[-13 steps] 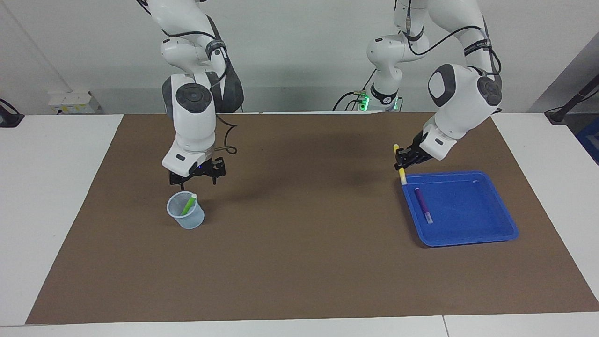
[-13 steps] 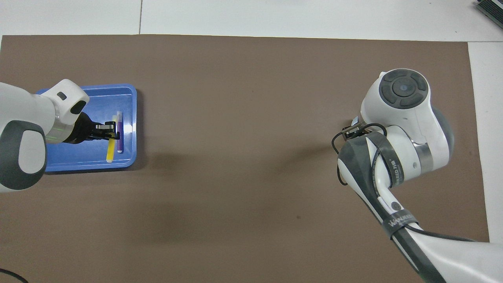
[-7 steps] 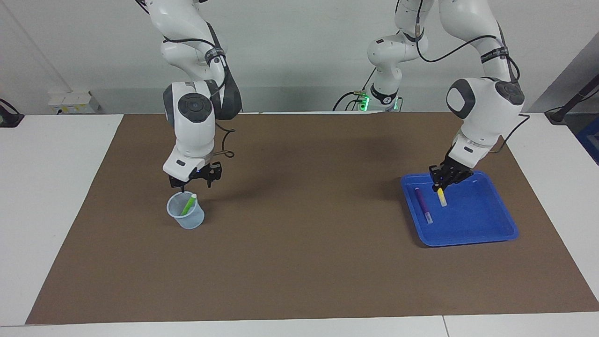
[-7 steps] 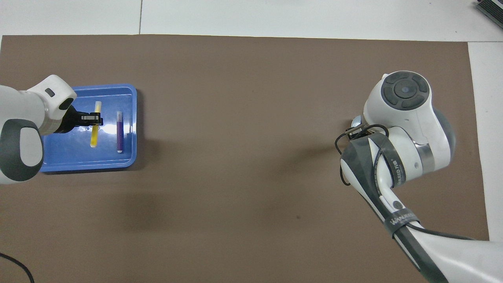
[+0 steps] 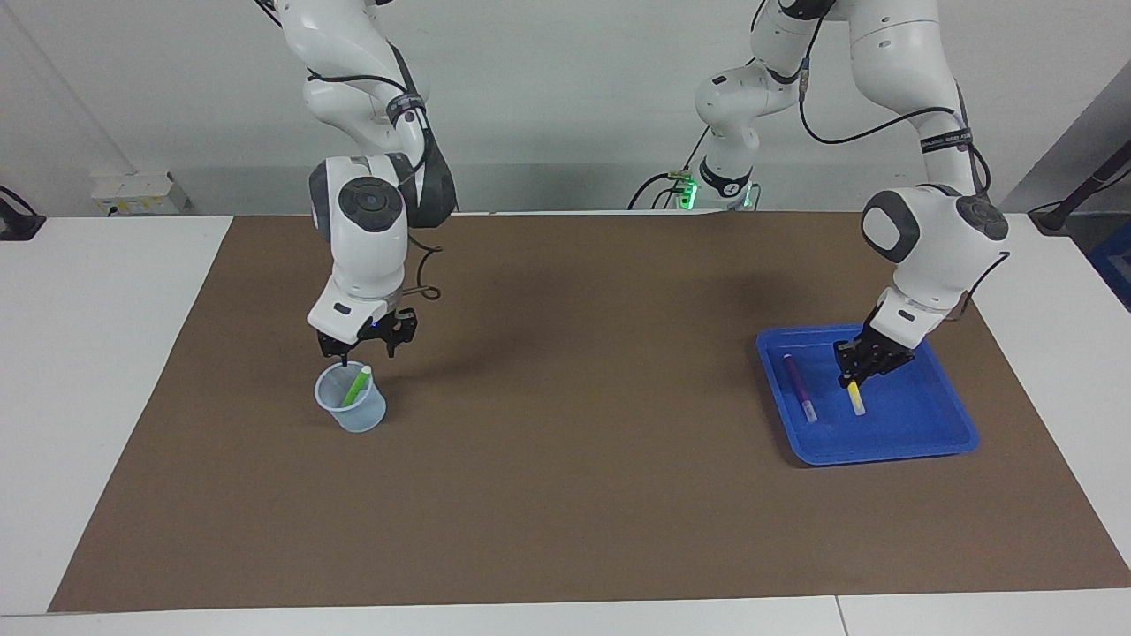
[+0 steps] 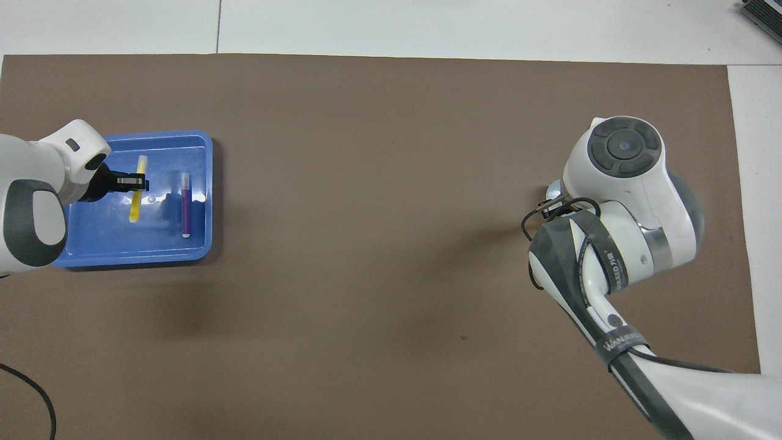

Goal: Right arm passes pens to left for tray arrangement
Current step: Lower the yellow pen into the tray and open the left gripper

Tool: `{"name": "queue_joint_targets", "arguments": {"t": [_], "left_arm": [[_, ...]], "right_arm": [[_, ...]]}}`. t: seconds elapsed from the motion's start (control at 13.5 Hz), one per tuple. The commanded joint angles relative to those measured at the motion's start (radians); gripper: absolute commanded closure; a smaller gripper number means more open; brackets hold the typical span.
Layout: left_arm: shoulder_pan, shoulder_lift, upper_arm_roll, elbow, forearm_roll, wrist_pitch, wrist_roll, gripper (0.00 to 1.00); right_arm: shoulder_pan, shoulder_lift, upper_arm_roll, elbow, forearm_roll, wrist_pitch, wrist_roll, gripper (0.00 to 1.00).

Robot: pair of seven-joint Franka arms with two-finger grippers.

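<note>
The blue tray [image 5: 884, 454] [image 6: 206, 160] lies toward the left arm's end of the table. My left gripper [image 5: 862, 369] [image 6: 135, 182] is down inside it, shut on the yellow pen [image 5: 855, 397] [image 6: 134, 206], which tilts with its whitish end at the tray floor. The purple pen [image 5: 798, 387] [image 6: 185, 205] lies flat in the tray beside it. My right gripper [image 5: 364, 347] hangs just over a small translucent cup [image 5: 353, 413], fingers apart above the green pen [image 5: 357, 386] that leans in the cup. The overhead view hides that gripper and the cup under the right arm.
A brown mat [image 5: 565, 495] covers the table between the cup and the tray. White table surface borders it on both ends. A black cable loops off the right arm's wrist [image 5: 430, 284].
My left gripper carried the yellow pen from the tray's rim into the tray and lowered it beside the purple pen. My right gripper sank toward the cup, its fingers narrowing.
</note>
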State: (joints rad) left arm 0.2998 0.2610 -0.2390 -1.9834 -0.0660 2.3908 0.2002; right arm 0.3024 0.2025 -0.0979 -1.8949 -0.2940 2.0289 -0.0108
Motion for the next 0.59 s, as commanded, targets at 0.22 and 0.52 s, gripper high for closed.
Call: {"name": "queue_joint_targets", "arguments": {"t": [0.22,0.52], "left_arm": [[0.041,0.057,-0.008,0.012,0.042,0.050,0.005,1.00],[0.042,0.066,-0.008,0.006,0.042,0.053,0.004,1.00]], "right_arm": [[-0.025,-0.018,0.009,-0.039,-0.017,0.048,-0.025,0.43],[-0.026,-0.017,0.009,-0.039,-0.017,0.068,-0.025,0.47]]}}
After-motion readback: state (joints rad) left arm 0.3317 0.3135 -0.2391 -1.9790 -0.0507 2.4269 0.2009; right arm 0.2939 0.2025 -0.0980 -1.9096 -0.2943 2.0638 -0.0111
